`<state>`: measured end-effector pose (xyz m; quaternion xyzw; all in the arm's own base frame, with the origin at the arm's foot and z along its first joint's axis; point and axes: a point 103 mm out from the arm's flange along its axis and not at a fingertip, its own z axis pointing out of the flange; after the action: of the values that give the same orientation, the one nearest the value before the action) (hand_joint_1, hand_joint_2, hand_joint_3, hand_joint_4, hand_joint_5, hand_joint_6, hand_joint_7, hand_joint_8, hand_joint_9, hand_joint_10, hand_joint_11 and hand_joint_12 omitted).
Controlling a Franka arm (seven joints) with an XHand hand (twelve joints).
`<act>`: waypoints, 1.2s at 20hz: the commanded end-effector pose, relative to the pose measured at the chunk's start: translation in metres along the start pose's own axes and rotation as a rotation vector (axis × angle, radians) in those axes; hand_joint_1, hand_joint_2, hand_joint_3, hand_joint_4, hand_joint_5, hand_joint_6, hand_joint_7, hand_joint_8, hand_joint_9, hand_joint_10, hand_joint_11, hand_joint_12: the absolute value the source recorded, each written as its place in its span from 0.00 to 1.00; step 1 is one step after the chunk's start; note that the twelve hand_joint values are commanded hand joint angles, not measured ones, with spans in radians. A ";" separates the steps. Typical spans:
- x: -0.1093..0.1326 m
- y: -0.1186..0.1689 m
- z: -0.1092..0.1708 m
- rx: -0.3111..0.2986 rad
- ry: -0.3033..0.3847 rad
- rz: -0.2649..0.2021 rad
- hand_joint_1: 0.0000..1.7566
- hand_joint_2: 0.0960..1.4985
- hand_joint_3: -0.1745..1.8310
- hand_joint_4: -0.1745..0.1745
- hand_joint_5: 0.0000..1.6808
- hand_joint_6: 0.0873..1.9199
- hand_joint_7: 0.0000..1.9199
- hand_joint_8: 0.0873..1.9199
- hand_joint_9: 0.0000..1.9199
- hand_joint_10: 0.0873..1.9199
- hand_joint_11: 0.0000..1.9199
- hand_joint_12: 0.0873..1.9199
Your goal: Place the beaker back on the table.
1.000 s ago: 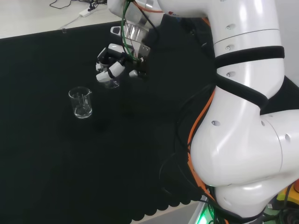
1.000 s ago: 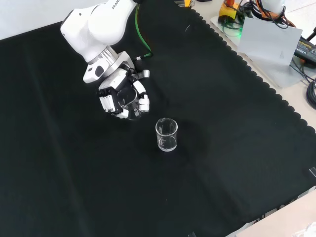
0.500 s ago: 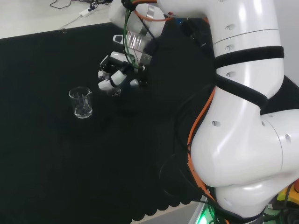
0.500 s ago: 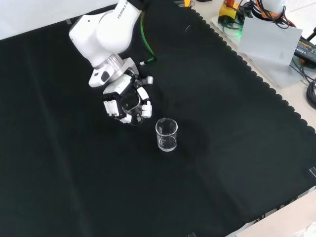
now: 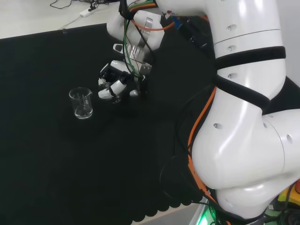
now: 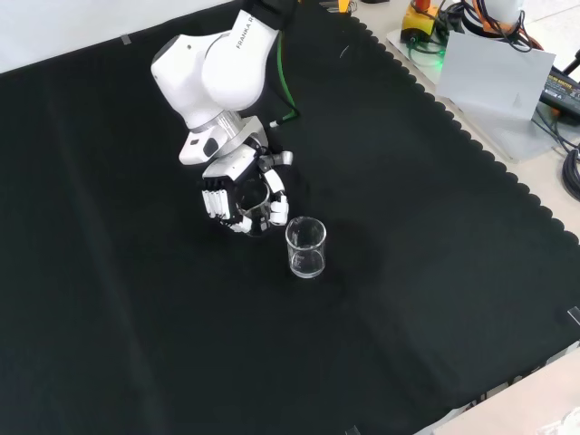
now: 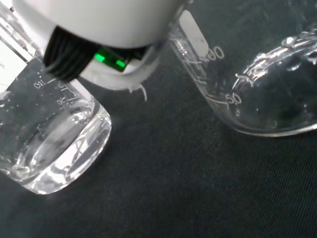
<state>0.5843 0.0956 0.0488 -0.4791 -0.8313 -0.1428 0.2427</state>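
Beaker (image 7: pixel 54 148) within the curled hand (image 6: pixel 243 195).

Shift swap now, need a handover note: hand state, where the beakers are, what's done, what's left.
Hand: fingers curled round a clear beaker, low over the black cloth. Whether its base touches the cloth I cannot tell.
Second beaker: stands upright and free on the cloth, just right of the hand in the front view, left of it in the head view. The two are close but apart.
Done: held beaker brought down beside the standing one.
Left: seat it on the cloth, open the fingers, lift the hand away without knocking the neighbour.
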 end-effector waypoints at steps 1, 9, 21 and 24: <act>0.006 0.000 0.004 -0.039 -0.044 -0.009 0.82 0.26 0.55 0.00 0.70 0.41 0.71 0.35 0.77 0.24 0.58 0.40; 0.012 -0.004 0.004 -0.025 -0.061 -0.014 0.81 0.33 0.52 0.00 0.64 0.49 0.66 0.44 0.69 0.35 0.53 0.46; 0.022 -0.003 -0.001 0.049 -0.074 -0.008 0.64 0.24 0.51 0.32 0.24 0.32 0.38 0.34 0.40 0.29 0.12 0.69; 0.025 -0.004 -0.001 0.047 -0.078 -0.006 0.63 0.24 0.50 0.31 0.23 0.28 0.36 0.34 0.38 0.30 0.10 0.70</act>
<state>0.5738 0.1099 0.0607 -0.4745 -0.8440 -0.1093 0.2249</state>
